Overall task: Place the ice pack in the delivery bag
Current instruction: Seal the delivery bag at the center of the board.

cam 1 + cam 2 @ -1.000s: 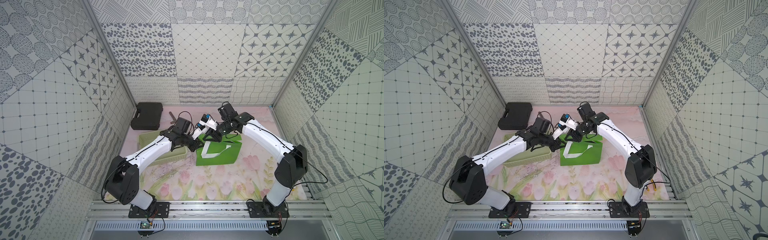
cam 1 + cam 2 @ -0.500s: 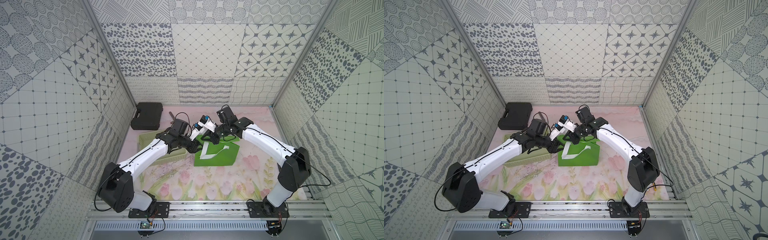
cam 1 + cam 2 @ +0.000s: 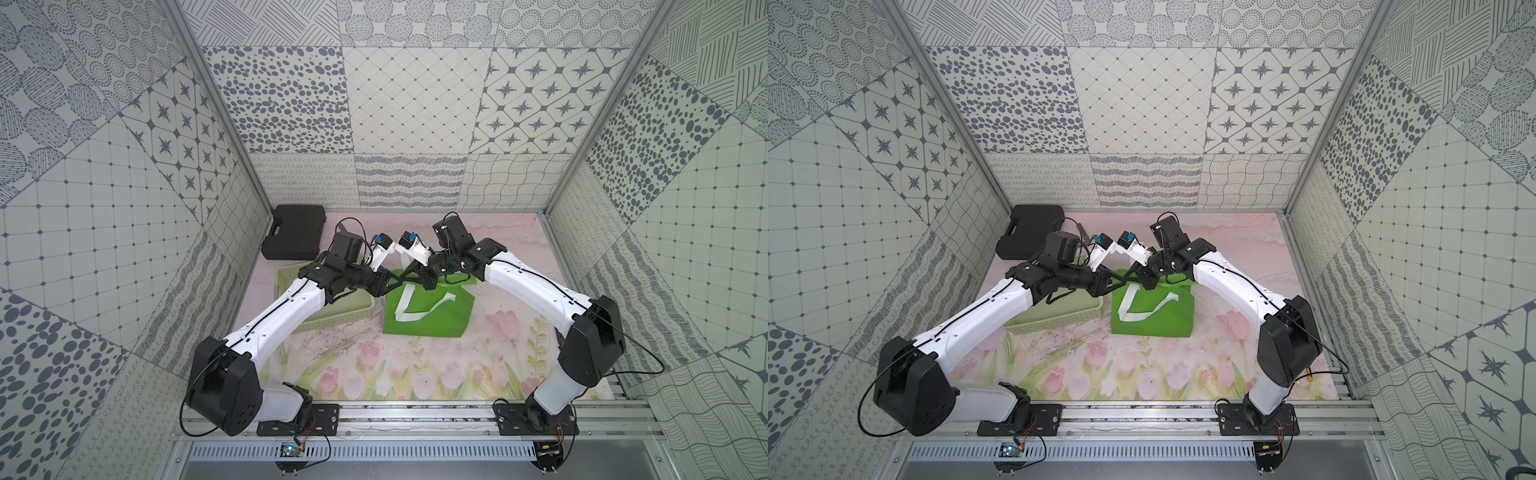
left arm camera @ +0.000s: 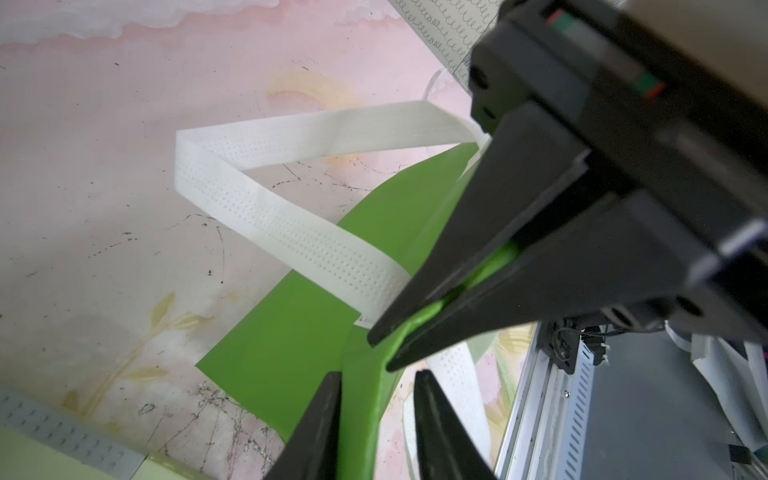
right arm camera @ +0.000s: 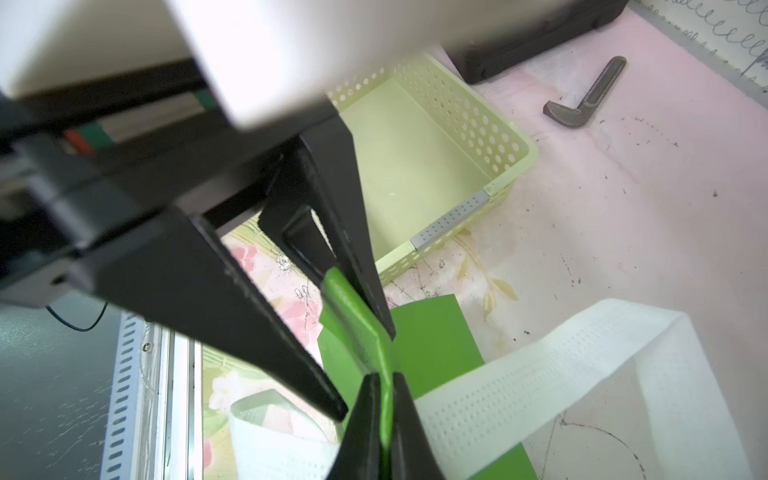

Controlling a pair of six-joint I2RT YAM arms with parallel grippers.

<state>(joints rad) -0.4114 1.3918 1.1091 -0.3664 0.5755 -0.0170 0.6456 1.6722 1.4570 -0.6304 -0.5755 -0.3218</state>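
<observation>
Delivery bag (image 3: 428,316) rim sits clamped in my right end effector (image 5: 386,376); my left end effector (image 4: 378,374), earlier shut, now straddles it, apart.

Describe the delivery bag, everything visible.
The delivery bag is bright green fabric, apparently standing upright on the floral mat, beside the pale green basket. One white perforated strap handle loops free, another lies across its face. The right gripper pinches its raised edge; the left gripper straddles that edge, open. Lining unseen.
</observation>
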